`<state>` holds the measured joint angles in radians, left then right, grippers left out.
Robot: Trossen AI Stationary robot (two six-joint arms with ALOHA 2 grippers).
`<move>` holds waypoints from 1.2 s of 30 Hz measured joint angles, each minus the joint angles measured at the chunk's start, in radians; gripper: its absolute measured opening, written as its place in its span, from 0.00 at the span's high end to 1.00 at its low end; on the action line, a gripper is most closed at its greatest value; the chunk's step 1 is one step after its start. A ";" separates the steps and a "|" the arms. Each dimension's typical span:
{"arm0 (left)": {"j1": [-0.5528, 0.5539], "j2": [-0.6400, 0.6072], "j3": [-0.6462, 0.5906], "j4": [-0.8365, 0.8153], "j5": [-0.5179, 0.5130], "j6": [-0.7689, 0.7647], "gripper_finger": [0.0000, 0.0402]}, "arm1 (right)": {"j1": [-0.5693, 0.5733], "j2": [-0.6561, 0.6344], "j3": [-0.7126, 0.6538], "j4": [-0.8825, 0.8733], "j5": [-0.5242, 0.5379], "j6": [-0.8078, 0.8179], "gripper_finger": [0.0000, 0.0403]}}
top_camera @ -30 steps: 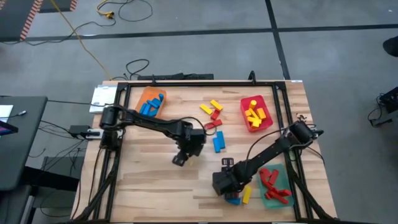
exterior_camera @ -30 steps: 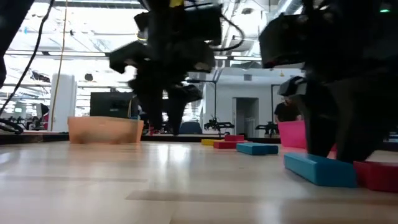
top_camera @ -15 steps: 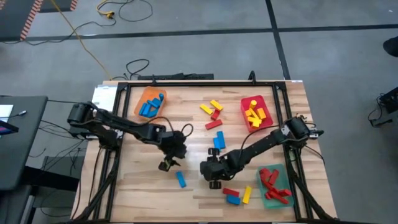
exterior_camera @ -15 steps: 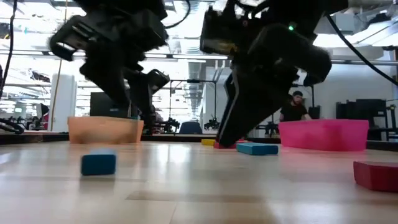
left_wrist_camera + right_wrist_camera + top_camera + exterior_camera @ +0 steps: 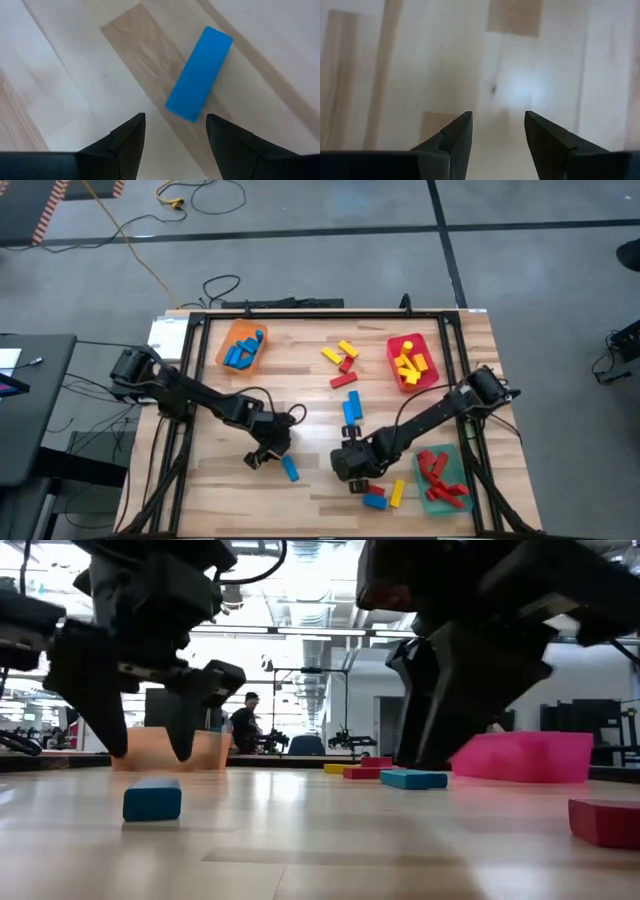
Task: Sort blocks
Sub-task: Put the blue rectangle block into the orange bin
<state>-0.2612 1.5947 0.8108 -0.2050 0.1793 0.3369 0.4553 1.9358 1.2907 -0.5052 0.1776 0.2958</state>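
The blue block (image 5: 199,75) lies flat near the bench's front edge, just ahead of the spread, empty left end effector (image 5: 175,132); it is probably light, rigid and smooth, best pinched across its long sides.

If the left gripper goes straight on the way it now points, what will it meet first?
Probably the lone blue block. It lies flat on the table just ahead of the open left gripper, slightly off-centre between the jaws. Otherwise, bare wood.
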 joint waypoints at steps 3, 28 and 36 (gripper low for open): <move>-0.012 0.035 0.000 0.047 -0.023 0.061 0.49 | 0.014 0.000 0.000 -0.018 0.000 0.015 0.52; -0.013 0.155 0.050 0.066 0.054 0.097 0.75 | 0.022 -0.001 0.000 -0.073 -0.001 0.046 0.52; 0.002 0.139 0.048 0.035 0.043 0.076 0.75 | 0.032 -0.073 0.000 -0.173 0.006 0.093 0.52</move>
<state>-0.2592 1.7335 0.8589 -0.1697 0.2227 0.4133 0.4869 1.8626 1.2911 -0.6780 0.1837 0.3893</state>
